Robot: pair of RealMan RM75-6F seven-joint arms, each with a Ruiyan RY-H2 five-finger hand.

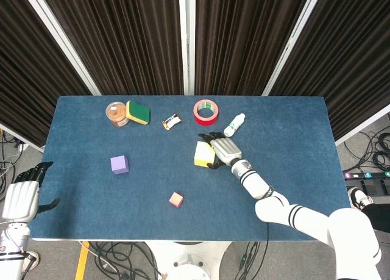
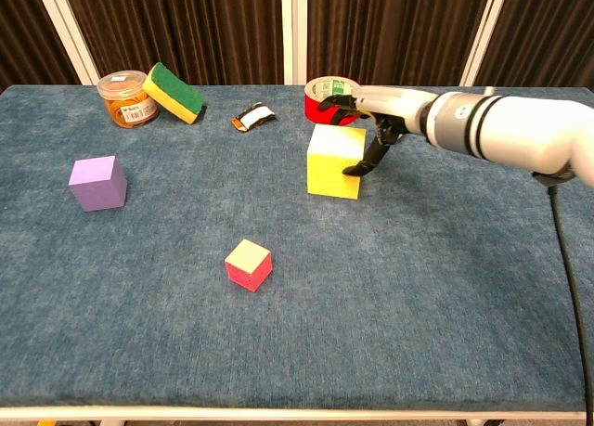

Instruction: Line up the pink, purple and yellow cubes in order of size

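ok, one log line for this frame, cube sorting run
right hand: grasping yellow cube | left hand: open, off table edge | purple cube: far left, untouched | pink cube: front centre, untouched | cubes not lined up

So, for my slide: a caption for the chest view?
Right hand grasping the large yellow cube; purple cube and pink cube wait.

Just beside the silver-and-black right hand sits a yellow cube; beyond the hand lie a red roll of tape and a white bottle. Farther off on the blue table are a purple cube, a pink cube with a pale yellow top, a yellow-and-green sponge and an orange jar.
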